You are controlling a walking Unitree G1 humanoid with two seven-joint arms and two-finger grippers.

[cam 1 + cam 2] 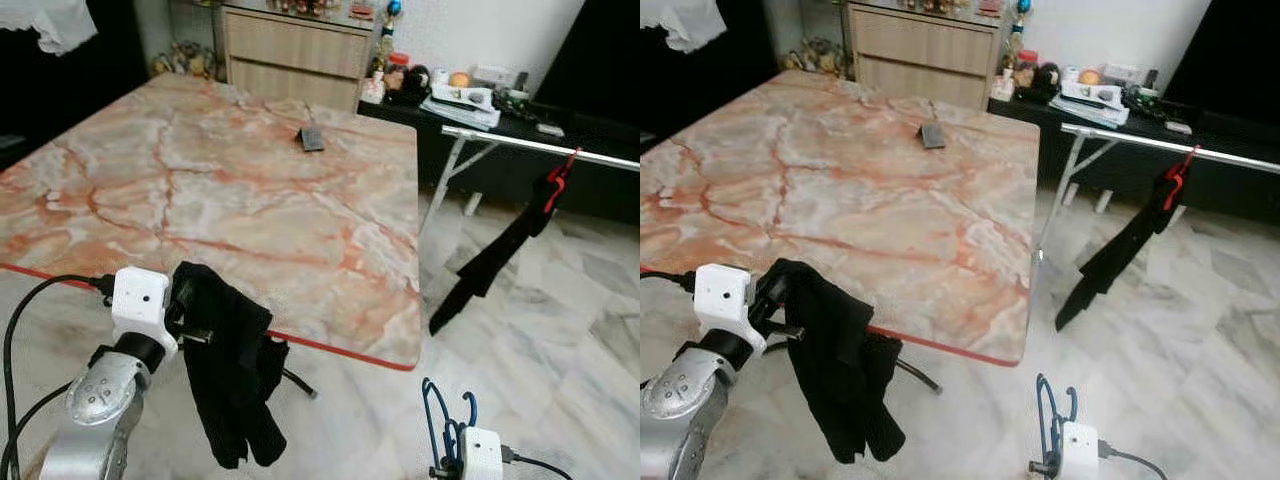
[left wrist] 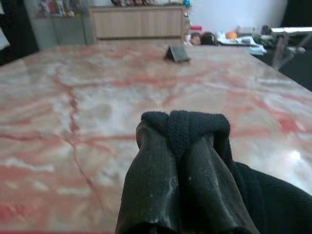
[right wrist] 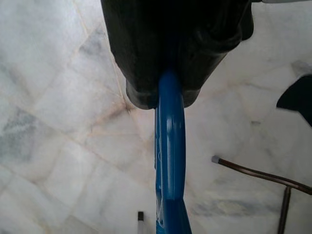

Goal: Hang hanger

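Note:
My left gripper [image 1: 192,312] is shut on a black garment [image 1: 232,375] that hangs down from it at the near edge of the marble table [image 1: 230,190]. The wrist view shows the cloth [image 2: 187,127] pinched between the two black fingers [image 2: 156,185]. Low at the right, my right gripper [image 1: 447,462] is shut on a blue hanger [image 1: 440,420], whose hook points up; the wrist view shows the blue hanger [image 3: 169,161] clamped between the fingers, above the floor. At the right stands a white clothes rail [image 1: 540,148] with a red hanger [image 1: 560,180] carrying another black garment [image 1: 495,255].
A small dark object [image 1: 312,139] lies at the far side of the table. A wooden cabinet [image 1: 295,50] stands behind it, and a dark low shelf [image 1: 470,110] with clutter is behind the rail. Marble floor [image 1: 560,360] stretches between table and rail.

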